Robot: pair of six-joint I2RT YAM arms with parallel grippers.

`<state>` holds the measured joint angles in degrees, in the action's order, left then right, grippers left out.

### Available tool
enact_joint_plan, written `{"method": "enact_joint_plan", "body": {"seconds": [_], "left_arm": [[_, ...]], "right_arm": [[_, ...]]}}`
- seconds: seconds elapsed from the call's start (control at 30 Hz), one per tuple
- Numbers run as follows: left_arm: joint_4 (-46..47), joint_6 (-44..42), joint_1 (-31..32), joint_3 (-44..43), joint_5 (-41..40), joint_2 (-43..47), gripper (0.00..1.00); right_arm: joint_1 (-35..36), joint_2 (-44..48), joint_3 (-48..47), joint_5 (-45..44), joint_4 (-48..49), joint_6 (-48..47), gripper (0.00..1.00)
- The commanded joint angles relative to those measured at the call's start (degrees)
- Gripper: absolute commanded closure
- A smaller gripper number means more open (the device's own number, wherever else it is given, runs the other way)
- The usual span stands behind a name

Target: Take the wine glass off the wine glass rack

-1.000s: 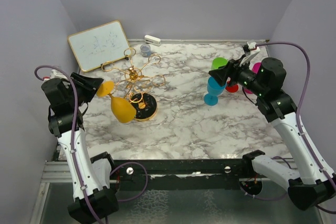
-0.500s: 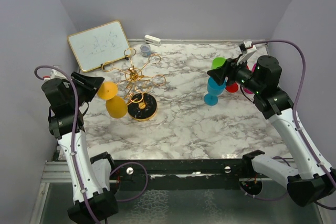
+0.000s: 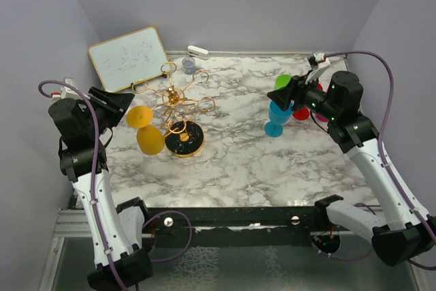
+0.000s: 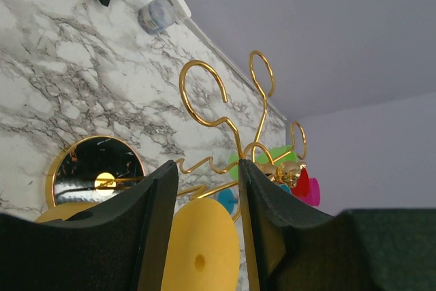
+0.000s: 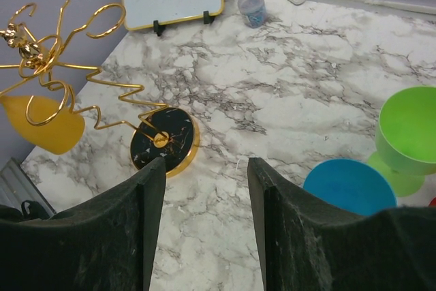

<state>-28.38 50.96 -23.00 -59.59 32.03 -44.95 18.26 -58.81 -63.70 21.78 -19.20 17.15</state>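
Observation:
The gold wire wine glass rack [image 3: 176,97] stands on its round black base [image 3: 187,138] at the left middle of the marble table. A yellow wine glass hangs from one arm on its left side, with its foot [image 3: 139,116] up and its bowl [image 3: 150,140] low. My left gripper [image 3: 121,103] is open just left of the foot. In the left wrist view the yellow foot [image 4: 201,250] shows between my open left gripper's [image 4: 208,168] fingers, with the rack [image 4: 225,110] beyond. My right gripper [image 3: 289,92] is open and empty above a blue glass [image 3: 276,116].
Green [image 3: 283,82], red [image 3: 301,112] and magenta [image 3: 332,88] glasses stand by the blue one at the right. A whiteboard [image 3: 128,58], a small cup [image 3: 189,65] and a white stapler [image 3: 197,52] sit along the back. Purple walls close in on both sides.
The left arm has drawn back a little to the left. The yellow glass hangs much as before, its bowl now a little further left. The right arm has hardly moved.

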Motion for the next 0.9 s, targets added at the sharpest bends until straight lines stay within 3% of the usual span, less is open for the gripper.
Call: {"method": "enact_joint_plan", "body": {"seconds": [0.0, 0.4, 0.87], "left_arm": [[2.5, 2.28, 0.22, 1.63, 3.1, 0.7, 0.57], [-4.58, 1.02, 0.48, 1.45, -4.56, 2.67, 0.57], [-6.3, 6.18, 5.32, 3.09, -11.31, 9.81, 0.57]], "right_arm": [[-0.25, -0.15, -2.12, 2.18, 2.8, 0.72, 0.49], [0.73, -1.27, -1.6, 4.17, 6.13, 1.16, 0.5], [2.86, -1.38, -0.64, 4.58, 8.08, 1.62, 0.5]]}}
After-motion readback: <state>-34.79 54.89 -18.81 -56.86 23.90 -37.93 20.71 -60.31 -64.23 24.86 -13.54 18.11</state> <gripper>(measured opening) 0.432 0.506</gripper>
